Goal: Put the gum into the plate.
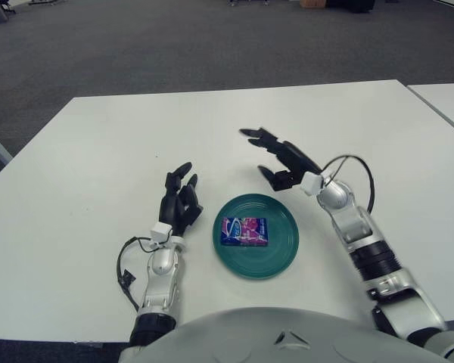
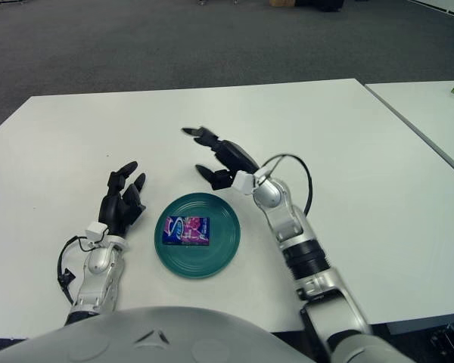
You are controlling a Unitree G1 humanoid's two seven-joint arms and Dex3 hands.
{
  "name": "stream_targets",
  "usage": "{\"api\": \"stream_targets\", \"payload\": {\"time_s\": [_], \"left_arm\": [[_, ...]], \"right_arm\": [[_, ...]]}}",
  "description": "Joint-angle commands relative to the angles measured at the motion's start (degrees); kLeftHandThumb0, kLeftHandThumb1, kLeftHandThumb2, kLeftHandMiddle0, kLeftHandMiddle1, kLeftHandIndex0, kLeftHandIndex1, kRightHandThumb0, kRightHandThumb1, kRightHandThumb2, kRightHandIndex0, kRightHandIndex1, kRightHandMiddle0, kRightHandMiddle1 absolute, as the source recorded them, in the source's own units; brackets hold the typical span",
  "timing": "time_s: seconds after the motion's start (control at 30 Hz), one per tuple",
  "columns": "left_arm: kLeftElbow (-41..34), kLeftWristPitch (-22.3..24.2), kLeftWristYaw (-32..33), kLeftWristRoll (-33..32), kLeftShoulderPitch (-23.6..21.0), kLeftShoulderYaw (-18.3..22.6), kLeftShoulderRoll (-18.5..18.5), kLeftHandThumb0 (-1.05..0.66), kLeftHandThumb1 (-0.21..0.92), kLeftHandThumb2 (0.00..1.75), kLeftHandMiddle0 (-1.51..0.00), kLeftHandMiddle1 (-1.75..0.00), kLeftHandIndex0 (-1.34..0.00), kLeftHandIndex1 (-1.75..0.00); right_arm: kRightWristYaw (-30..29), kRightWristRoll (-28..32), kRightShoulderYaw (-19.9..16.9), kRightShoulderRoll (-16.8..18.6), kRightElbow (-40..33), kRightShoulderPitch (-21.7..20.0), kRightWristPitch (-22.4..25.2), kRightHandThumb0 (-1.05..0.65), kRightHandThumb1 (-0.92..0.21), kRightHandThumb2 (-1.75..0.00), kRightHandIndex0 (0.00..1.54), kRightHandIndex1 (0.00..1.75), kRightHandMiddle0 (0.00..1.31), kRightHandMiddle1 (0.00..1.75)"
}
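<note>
- A white table (image 1: 98, 151) fills the view from the robot's head, with grey carpet (image 1: 174, 45) beyond its far edge and a second table (image 1: 446, 102) at the far right.
- A teal plate (image 1: 256, 235) sits on the table directly in front of the robot, between its two arms.
- The gum (image 1: 244, 231), a flat blue and pink pack, lies inside the plate, slightly left of its centre, with its long side running left to right.
- The right hand (image 1: 280, 159) shows just beyond the plate's far right rim, raised off the tabletop, its dark fingers (image 1: 255, 135) spread apart and pointing left; it holds nothing.
- The left hand (image 1: 179, 200) shows just left of the plate, fingers loosely extended and pointing away from the robot, gripping nothing.
- Whether the left hand touches the table cannot be told.
- A black cable (image 1: 125, 272) loops beside the left forearm, and another arcs over the right wrist.
</note>
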Motion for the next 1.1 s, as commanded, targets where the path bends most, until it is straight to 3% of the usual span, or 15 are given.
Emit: {"api": "stream_targets", "payload": {"time_s": [0.0, 0.13, 0.4, 0.6, 0.8, 1.07], "left_arm": [[2.55, 1.74, 0.76, 0.78, 1.82, -0.03, -0.18, -0.86, 0.92, 0.86, -0.4, -0.01, -0.05, -0.87], [1.08, 1.31, 0.5, 1.56, 2.54, -1.17, -0.53, -0.87, 0.92, 0.85, -0.42, -0.02, -0.09, -0.91], [0.03, 0.33, -1.57, 0.62, 4.01, -1.7, 0.19, -0.87, 0.92, 0.84, -0.43, -0.02, -0.08, -0.91], [-1.1, 0.26, -2.43, -0.11, 5.26, -1.45, 0.52, -0.88, 0.92, 0.85, -0.43, -0.02, -0.07, -0.91], [-2.29, 0.58, -2.96, -0.39, 6.39, -1.39, 0.88, -0.88, 0.92, 0.85, -0.44, -0.03, -0.08, -0.92], [-3.73, 1.2, -3.09, -0.52, 7.61, -1.18, 1.07, -0.86, 0.92, 0.86, -0.45, -0.02, -0.07, -0.91]], "right_arm": [[-3.43, 8.92, -6.0, 4.91, 3.1, 2.49, 2.01, -0.97, -0.92, -0.88, 0.4, 0.03, 0.0, 0.63], [-6.52, 14.03, -10.19, 8.41, 3.36, 4.35, 3.9, -0.89, -0.92, -0.85, 0.43, 0.04, 0.0, 0.76], [-6.26, 20.01, -18.54, 5.27, 3.16, 8.92, 5.77, -0.83, -0.92, -0.88, 0.47, 0.04, 0.01, 0.86], [-7.76, 20.14, -20.38, 5.83, 2.1, 12.14, 7.31, -0.8, -0.92, -0.88, 0.51, 0.06, 0.03, 0.87], [-7.23, 19.83, -20.35, 5.77, -1.05, 18.74, 8.59, -0.77, -0.92, -0.88, 0.51, 0.05, 0.02, 0.86], [-7.83, 18.78, -19.8, 5.89, -0.87, 20.26, 10.35, -0.75, -0.92, -0.87, 0.49, 0.03, 0.0, 0.83]]}}
